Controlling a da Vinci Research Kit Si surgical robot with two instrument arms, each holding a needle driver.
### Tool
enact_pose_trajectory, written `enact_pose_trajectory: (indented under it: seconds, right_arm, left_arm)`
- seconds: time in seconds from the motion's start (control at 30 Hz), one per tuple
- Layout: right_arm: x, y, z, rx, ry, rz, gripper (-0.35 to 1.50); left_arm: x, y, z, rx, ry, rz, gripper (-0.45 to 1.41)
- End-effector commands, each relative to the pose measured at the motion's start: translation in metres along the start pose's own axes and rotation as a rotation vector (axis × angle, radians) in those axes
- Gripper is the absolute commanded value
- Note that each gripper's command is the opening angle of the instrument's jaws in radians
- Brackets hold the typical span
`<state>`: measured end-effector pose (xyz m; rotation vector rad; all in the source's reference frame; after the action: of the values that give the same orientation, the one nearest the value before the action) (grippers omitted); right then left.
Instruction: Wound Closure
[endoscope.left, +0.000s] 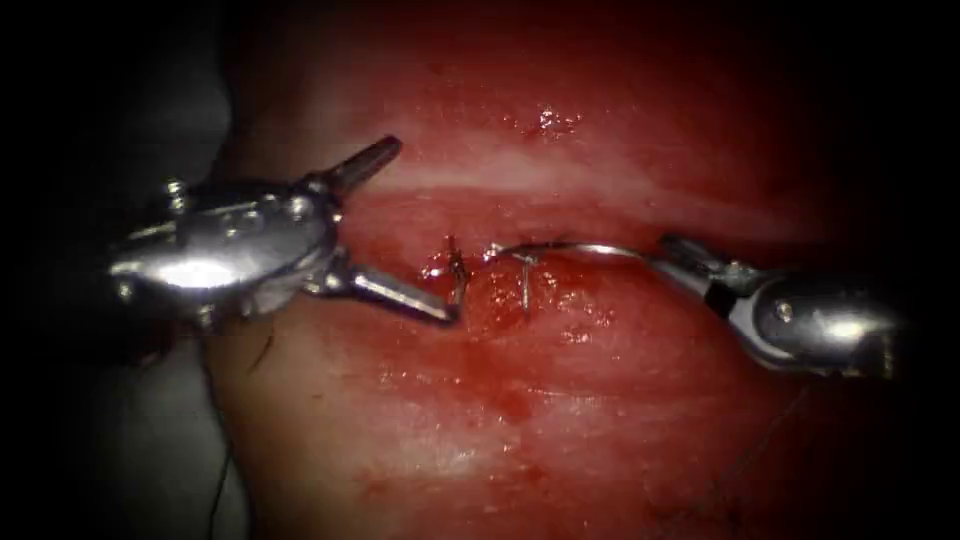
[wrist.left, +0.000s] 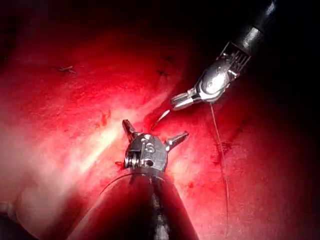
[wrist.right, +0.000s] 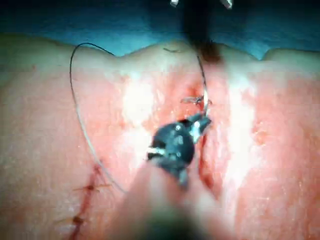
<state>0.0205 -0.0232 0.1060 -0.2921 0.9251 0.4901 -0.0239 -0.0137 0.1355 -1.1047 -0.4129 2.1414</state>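
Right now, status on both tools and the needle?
Left tool open, holding nothing, jaws spread beside the cut. Right tool shut on needle near its tail; the other end enters the tissue at the cut.

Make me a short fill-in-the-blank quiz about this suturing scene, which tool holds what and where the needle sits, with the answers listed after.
1. The curved steel needle is held by the ____ arm's shiny metal pincer.
2. The left arm's shiny metal pincer has its jaws spread ____ and holds nothing.
3. The needle's point end is in the red pork-belly tissue at the ____.
4. The thin dark thread trails from the ____ arm's pincer.

Answers: right; open; cut; right
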Motion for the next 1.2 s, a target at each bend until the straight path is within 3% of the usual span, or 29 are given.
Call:
enact_pose_trajectory:
  seconds: [0.03,0.13,0.2,0.37,0.73,0.83,0.97,1.2]
  right_arm:
    - [-0.0001,-0.0011,0.0004,0.0,-0.006,-0.024,-0.35]
    - [0.0001,-0.0013,0.0003,-0.023,-0.027,-0.096,-0.35]
    - [0.0007,-0.0013,0.0002,-0.048,-0.056,-0.189,-0.35]
    - [0.0017,-0.0016,-0.0002,-0.09,-0.073,-0.323,-0.35]
    - [0.0045,-0.0038,-0.0004,-0.143,0.001,-0.452,-0.35]
    - [0.0048,-0.0042,-0.0008,-0.16,0.013,-0.479,-0.35]
    - [0.0051,-0.0047,-0.0007,-0.167,0.021,-0.508,-0.35]
    - [0.0056,-0.0053,-0.0006,-0.173,0.021,-0.519,-0.35]
  left_arm:
    - [-0.0005,0.0004,0.0014,0.007,-0.034,0.012,1.23]
    - [0.0001,0.0004,0.0031,0.042,-0.123,0.049,1.23]
    - [0.0008,0.0003,0.0055,0.074,-0.243,0.088,1.2]
    - [0.0002,0.0007,0.0078,0.079,-0.395,0.123,1.18]
    - [-0.0021,-0.0009,0.0113,0.063,-0.574,0.159,1.09]
    - [-0.0043,-0.0006,0.0116,0.012,-0.686,0.18,1.08]
    - [-0.0046,-0.0006,0.0118,-0.044,-0.686,0.16,1.01]
    - [-0.0043,-0.0008,0.012,-0.067,-0.684,0.143,0.93]
